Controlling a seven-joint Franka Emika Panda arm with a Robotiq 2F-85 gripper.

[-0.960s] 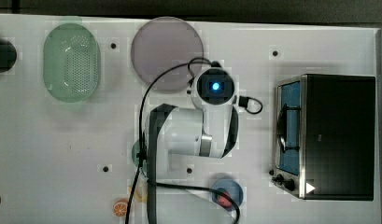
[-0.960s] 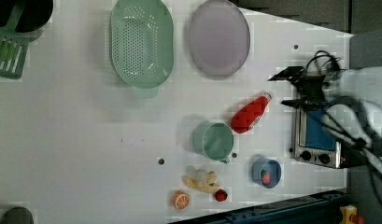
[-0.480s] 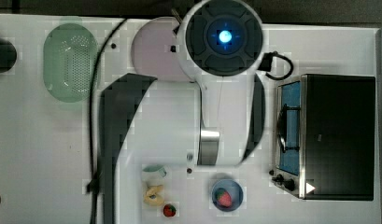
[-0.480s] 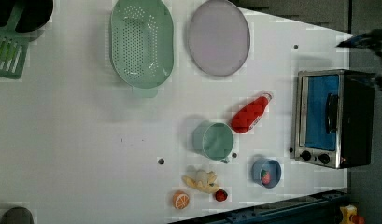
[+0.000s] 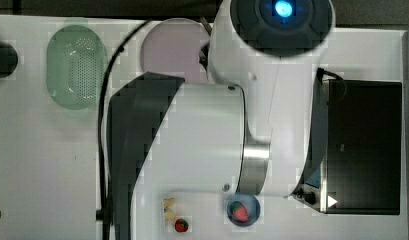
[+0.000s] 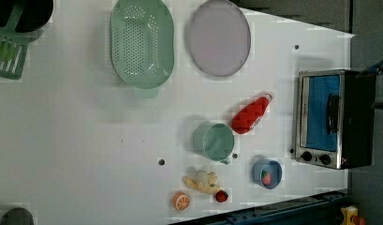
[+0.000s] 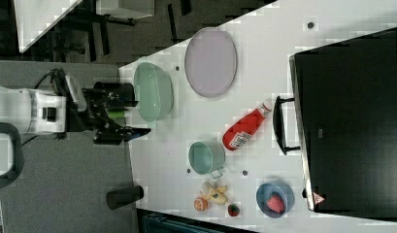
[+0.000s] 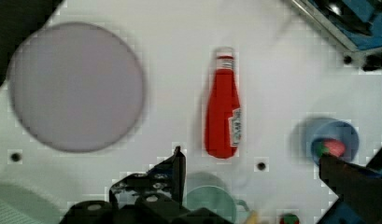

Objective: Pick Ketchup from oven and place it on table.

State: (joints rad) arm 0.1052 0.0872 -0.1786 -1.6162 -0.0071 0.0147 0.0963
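Observation:
The ketchup (image 6: 250,115), a red bottle with a white cap, lies on its side on the white table (image 6: 86,140), between the green cup (image 6: 212,140) and the oven (image 6: 329,119). The oven's blue glass door is closed. In the right view my gripper (image 7: 119,121) hangs high above the table, far from the ketchup (image 7: 242,131). In the wrist view the gripper (image 8: 250,156) is open with nothing between its fingers, and the ketchup (image 8: 222,116) lies well below it, apart from both fingertips. In the top view the arm (image 5: 202,135) hides the bottle.
A grey-lilac plate (image 6: 218,37) and a green colander (image 6: 141,44) lie at the back. A blue bowl (image 6: 267,173) with a strawberry sits by the oven's knobs. An orange slice (image 6: 181,200), banana pieces (image 6: 201,180) and a small strawberry (image 6: 221,196) lie near the front edge.
The arm has risen away from the oven and toward the top camera, growing large in the top view. It has almost left the left view. The ketchup has stayed still on the table.

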